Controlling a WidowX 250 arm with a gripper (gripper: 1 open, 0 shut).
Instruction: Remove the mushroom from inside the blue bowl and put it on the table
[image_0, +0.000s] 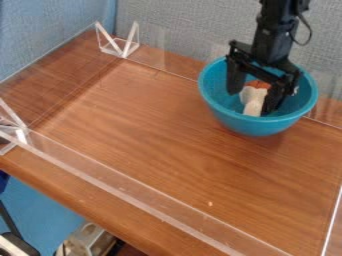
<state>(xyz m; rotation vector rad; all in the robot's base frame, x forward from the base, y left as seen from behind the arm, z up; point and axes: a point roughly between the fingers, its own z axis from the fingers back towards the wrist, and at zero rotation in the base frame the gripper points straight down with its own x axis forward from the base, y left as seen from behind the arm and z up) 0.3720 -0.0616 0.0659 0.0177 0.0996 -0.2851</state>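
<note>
gripper (263, 88) wide open, straddling mushroom (254, 100) inside blue bowl (223, 106); could clip the rim, or squirt it out when closing.

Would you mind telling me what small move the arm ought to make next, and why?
Probably close the pincer on the mushroom, perhaps after easing down slightly. The pincer is open, pointing down inside the blue bowl, with its fingers either side of the mushroom's pale stem. How deep the fingertips sit can't be judged, and nothing is gripped yet.
</note>
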